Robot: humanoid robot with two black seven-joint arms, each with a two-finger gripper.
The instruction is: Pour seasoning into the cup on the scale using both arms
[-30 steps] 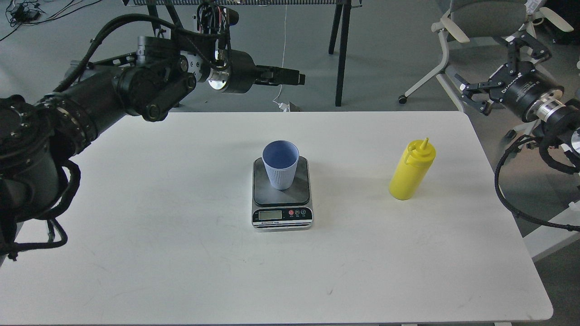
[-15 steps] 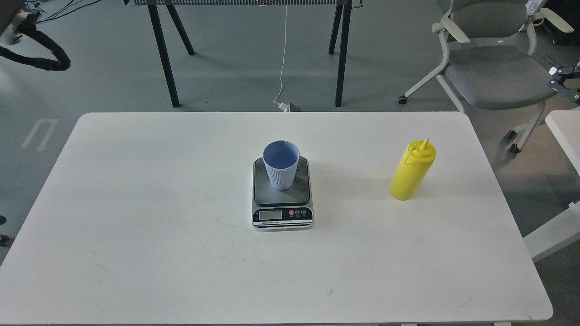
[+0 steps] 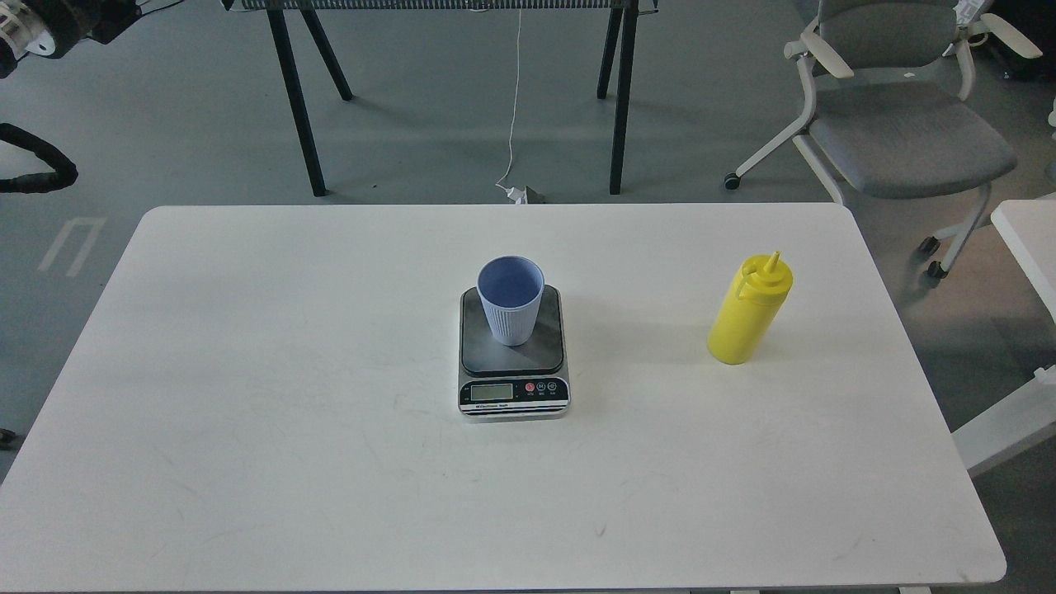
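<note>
Head view: at the far upper left corner only a dark piece of the left arm point(image 3: 33, 21) and a loop of black cable point(image 3: 37, 169) are seen; the left gripper itself is not shown, so whether it is spread or pressed together cannot be told. The right gripper is likewise out of view.

With no gripper visible, places cannot be fixed from one; the cup point(image 3: 511, 299) is seen upright on the scale point(image 3: 513, 355) at the middle of the table point(image 3: 247, 412), and the seasoning point(image 3: 749, 309) stands upright well apart to its right, untouched, nozzle up.

The step in hand is judged to be the reach for the bottle. It is best gripped at mid-body, firmly but not squeezed. The cup should be steadied without being pressed down, lest the reading be disturbed.
</note>
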